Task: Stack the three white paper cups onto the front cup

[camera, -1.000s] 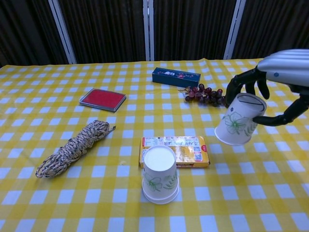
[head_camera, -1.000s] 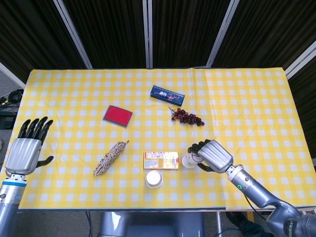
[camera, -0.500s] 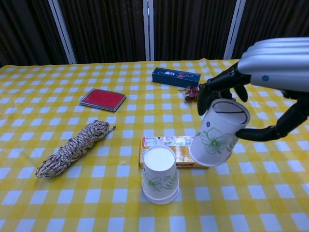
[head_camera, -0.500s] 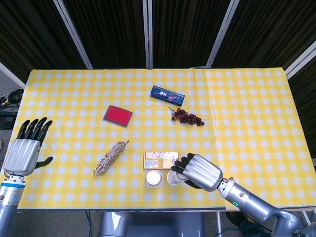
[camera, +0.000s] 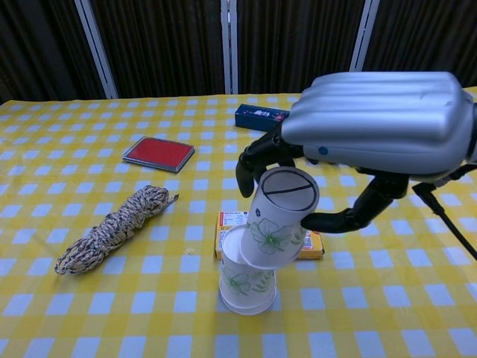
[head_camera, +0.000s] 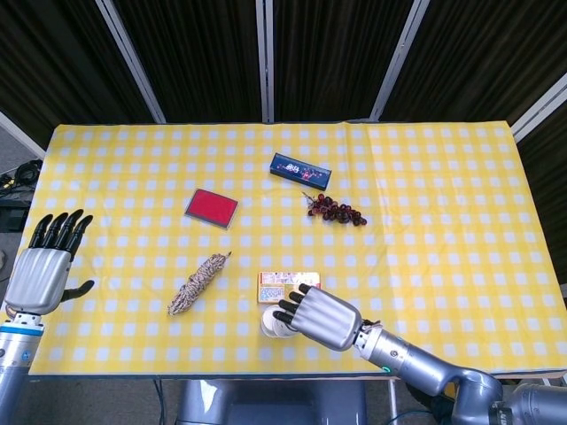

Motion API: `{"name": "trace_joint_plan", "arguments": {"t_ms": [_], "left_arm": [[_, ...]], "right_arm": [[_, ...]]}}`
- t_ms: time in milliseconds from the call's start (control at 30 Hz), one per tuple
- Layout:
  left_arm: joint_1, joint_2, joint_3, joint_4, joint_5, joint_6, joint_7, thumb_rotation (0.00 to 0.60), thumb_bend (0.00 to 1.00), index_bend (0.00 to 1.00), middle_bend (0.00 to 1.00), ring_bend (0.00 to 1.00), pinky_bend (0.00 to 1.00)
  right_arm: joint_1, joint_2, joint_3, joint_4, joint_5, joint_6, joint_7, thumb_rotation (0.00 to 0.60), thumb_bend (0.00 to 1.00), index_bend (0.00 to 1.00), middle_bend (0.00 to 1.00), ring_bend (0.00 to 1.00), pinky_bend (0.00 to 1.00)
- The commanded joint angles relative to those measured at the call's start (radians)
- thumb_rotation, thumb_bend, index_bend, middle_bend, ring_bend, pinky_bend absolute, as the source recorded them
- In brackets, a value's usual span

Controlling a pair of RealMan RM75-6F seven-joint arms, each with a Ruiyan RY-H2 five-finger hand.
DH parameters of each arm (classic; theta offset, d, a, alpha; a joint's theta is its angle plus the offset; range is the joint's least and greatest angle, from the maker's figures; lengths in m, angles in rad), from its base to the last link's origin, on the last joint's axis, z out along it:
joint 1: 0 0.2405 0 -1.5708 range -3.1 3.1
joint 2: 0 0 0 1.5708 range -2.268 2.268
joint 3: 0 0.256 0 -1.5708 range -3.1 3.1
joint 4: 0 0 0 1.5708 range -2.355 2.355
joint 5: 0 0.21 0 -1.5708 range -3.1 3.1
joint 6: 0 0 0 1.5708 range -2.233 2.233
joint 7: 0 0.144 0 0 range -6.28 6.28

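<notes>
A white paper cup with a green flower print (camera: 243, 287) stands bottom up near the table's front edge. My right hand (camera: 373, 123) grips a second such cup (camera: 277, 224), also bottom up and tilted, its rim overlapping the top of the standing cup. In the head view the right hand (head_camera: 321, 316) covers only a small part of the front cup (head_camera: 269, 326). At the table's left edge my left hand (head_camera: 40, 274) hangs open with spread fingers and holds nothing.
An orange biscuit box (head_camera: 282, 282) lies just behind the cups. A coil of braided rope (camera: 112, 227) lies to the left, a red flat case (camera: 158, 153) behind it. A blue box (camera: 257, 115) and dark grapes (head_camera: 335, 210) lie further back.
My right hand has carried the cup leftward and toward the front, from beside the biscuit box to over the front cup. The left hand has stayed still.
</notes>
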Motion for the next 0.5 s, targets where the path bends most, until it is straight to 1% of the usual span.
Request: {"name": "trace_joint_plan", "arguments": {"t_ms": [33,267,367,400,467,500], "left_arm": [[0.001,0.001,-0.002,0.0,0.001,-0.001,-0.002,0.6,0.0,0.0,0.0,0.0,0.0],[0.002,0.001,-0.008,0.005,0.001,-0.007,-0.009,0.6,0.0,0.0,0.0,0.0,0.0],[0.002,0.002,-0.011,0.007,-0.001,-0.01,-0.012,0.6,0.0,0.0,0.0,0.0,0.0],[0.003,0.002,-0.012,0.007,-0.001,-0.01,-0.012,0.6,0.0,0.0,0.0,0.0,0.0],[0.003,0.003,-0.013,0.007,-0.002,-0.012,-0.014,0.6,0.0,0.0,0.0,0.0,0.0],[0.003,0.003,-0.014,0.007,-0.003,-0.013,-0.015,0.6,0.0,0.0,0.0,0.0,0.0]], "right_arm": [[0.022,-0.024,0.017,0.008,0.015,-0.029,-0.053,0.6,0.28,0.35,0.42,0.45,0.52],[0.046,-0.043,0.027,0.001,0.051,-0.065,-0.099,0.6,0.28,0.34,0.41,0.45,0.52],[0.055,-0.05,0.029,-0.003,0.064,-0.077,-0.116,0.6,0.28,0.33,0.39,0.45,0.52],[0.057,-0.051,0.028,-0.004,0.066,-0.081,-0.123,0.6,0.27,0.31,0.36,0.44,0.5],[0.062,-0.051,0.027,-0.009,0.074,-0.09,-0.14,0.6,0.22,0.23,0.27,0.37,0.42],[0.063,-0.05,0.026,-0.012,0.079,-0.094,-0.145,0.6,0.18,0.17,0.22,0.31,0.37]]}}
